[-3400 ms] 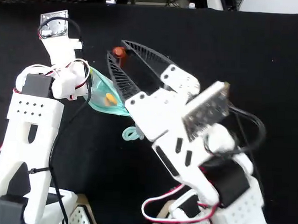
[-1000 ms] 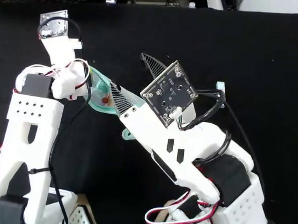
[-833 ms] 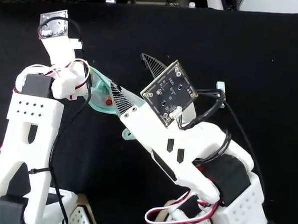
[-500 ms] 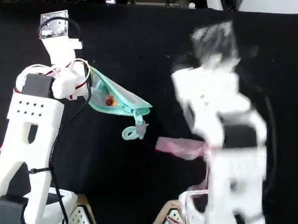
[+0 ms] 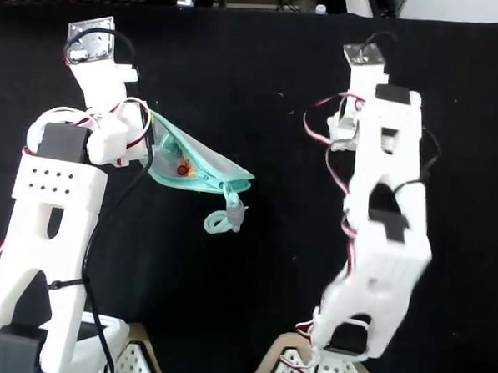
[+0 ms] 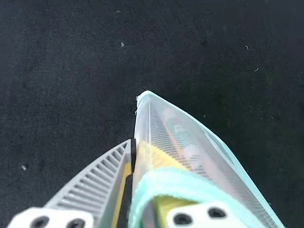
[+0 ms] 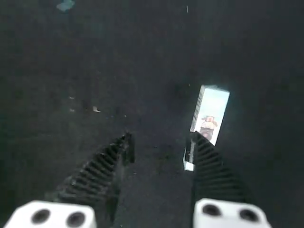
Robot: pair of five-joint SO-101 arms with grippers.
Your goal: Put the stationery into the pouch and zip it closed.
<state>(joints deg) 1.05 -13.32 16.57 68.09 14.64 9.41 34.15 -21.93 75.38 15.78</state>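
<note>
While my left gripper (image 6: 133, 151) is clenched on the rim of the teal mesh pouch (image 5: 201, 169), holding it toward the left side of the worktop (image 5: 251, 304), my right gripper (image 7: 159, 141) is released. Its jaws are spread with nothing between them, low over the black surface on the right side. Just beside one of its tips lies what looks like a pale-blue eraser (image 7: 210, 114), flat on the worktop and not gripped.

Inside the pouch I can make out an orange-red piece (image 5: 181, 169) and something yellow (image 6: 148, 161), so I judge that part of the stationery is already in. The eraser is left to load. The zip looks undone to me, with its looped pull (image 5: 223, 220) dangling at the pouch's near end, so closing it comes last.
</note>
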